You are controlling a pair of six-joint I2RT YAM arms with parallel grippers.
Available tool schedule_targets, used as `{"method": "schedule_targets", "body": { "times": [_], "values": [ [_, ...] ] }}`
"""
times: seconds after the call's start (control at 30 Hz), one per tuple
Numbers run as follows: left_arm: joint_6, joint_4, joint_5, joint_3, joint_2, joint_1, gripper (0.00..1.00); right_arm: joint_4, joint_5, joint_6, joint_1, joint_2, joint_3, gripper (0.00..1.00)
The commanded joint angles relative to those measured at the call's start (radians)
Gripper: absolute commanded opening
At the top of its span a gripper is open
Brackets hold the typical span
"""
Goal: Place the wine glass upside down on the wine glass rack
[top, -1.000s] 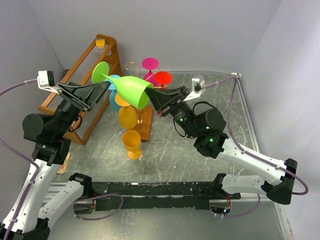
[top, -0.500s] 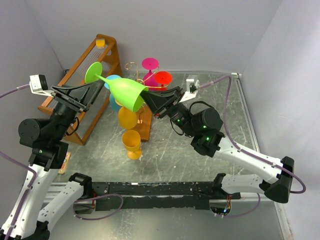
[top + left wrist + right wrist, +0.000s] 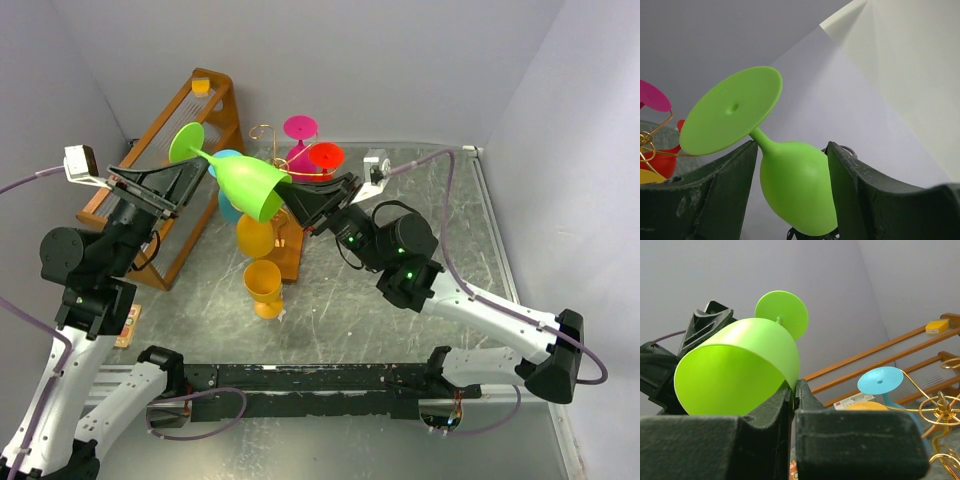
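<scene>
A lime-green wine glass point(image 3: 248, 188) hangs in the air on its side, foot toward the back left. My right gripper point(image 3: 290, 205) is shut on its rim, also seen in the right wrist view point(image 3: 794, 385) pinching the glass point(image 3: 735, 370). My left gripper point(image 3: 195, 178) is open, its fingers point(image 3: 725, 195) on either side of the bowl point(image 3: 797, 192) near the stem. The wine glass rack, a gold wire tree point(image 3: 264, 132) on a small wooden base point(image 3: 293, 245), stands just behind and below the glass. It holds blue, orange, pink and red glasses.
A larger slanted orange wooden shelf rack point(image 3: 170, 150) stands at the back left, close behind my left gripper. A yellow-orange glass point(image 3: 264, 288) is in front of the rack's base. Walls close in the left, back and right sides.
The green glass and my right gripper have shifted a little to the left. My left gripper stays beside the bowl, with its wrist swinging slightly left, then partly back to the right.
</scene>
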Motion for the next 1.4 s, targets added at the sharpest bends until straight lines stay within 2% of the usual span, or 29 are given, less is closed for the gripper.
{"method": "schedule_targets", "body": {
  "times": [0.0,0.2,0.37,0.63,0.8,0.97,1.17,1.27,1.37],
  "values": [
    [0.018,-0.039,0.001,0.026,0.025,0.007,0.69,0.01,-0.061,0.01,0.013,0.012,0.028,0.0],
    [0.007,-0.018,-0.002,0.02,0.033,0.006,0.64,-0.002,-0.07,0.011,0.012,0.016,0.03,0.0],
    [-0.008,0.015,-0.004,0.024,0.037,0.007,0.59,-0.023,-0.157,-0.004,0.014,0.026,0.035,0.0],
    [-0.018,0.08,-0.013,0.004,0.023,0.007,0.4,-0.056,-0.235,0.0,0.013,0.038,0.02,0.0],
    [0.011,0.175,0.042,-0.01,0.029,0.007,0.31,-0.087,-0.29,-0.012,0.013,0.046,0.027,0.0],
    [0.029,0.218,0.074,-0.01,0.033,0.007,0.08,-0.131,-0.311,-0.014,0.013,0.048,0.042,0.0],
    [0.09,0.191,0.09,0.011,0.029,0.007,0.07,-0.162,-0.254,0.0,0.012,0.01,0.027,0.0],
    [0.136,0.172,0.1,0.027,0.028,0.006,0.07,-0.207,-0.233,-0.008,0.013,-0.018,0.025,0.14],
    [0.2,0.139,0.118,0.048,0.026,0.007,0.07,-0.308,-0.283,-0.066,0.013,-0.049,0.03,0.31]
  ]
}}
